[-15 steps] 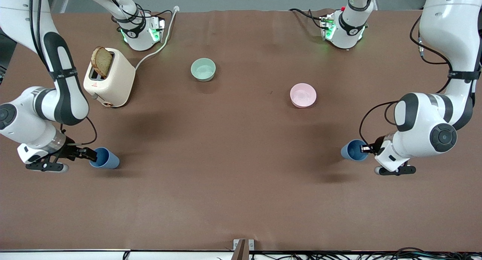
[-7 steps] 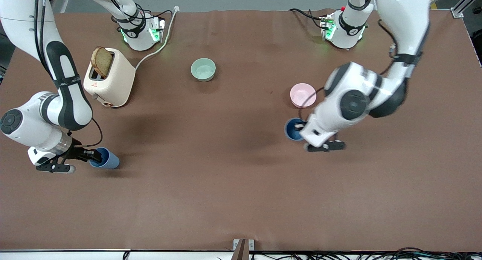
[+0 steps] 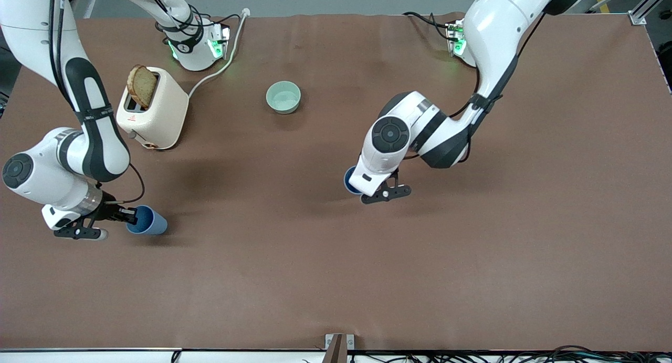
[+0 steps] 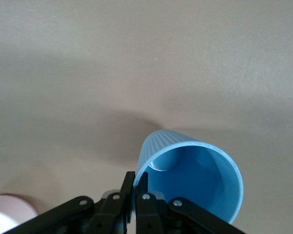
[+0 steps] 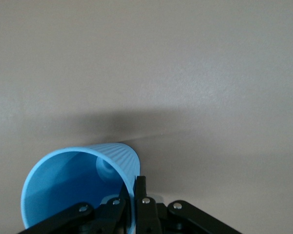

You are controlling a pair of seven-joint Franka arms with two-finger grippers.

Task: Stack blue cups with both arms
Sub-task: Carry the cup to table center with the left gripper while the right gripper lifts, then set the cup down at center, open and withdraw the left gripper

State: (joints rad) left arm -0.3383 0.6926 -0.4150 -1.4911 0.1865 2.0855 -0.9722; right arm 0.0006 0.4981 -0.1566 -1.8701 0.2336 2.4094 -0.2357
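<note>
Left gripper (image 3: 362,187), centre of the frame, was clamped on the rim of one blue cup (image 3: 348,180), held above the brown table (image 3: 325,279); wrist view showed a finger (image 4: 142,187) inside the wall, one outside.

Right gripper (image 3: 127,216), lower left of the frame, pinched the second blue cup (image 3: 149,222) by its rim likewise (image 5: 139,187), low near the table edge.

Mint bowl (image 3: 283,96) sat upper centre; toaster (image 3: 152,109) upper left.

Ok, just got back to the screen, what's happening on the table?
Each arm has a blue cup pinched by its rim. The left gripper carries its blue cup over the middle of the table. The right gripper holds the other blue cup at its own end, nearer the front camera than the toaster. Nothing is stacked yet.
</note>
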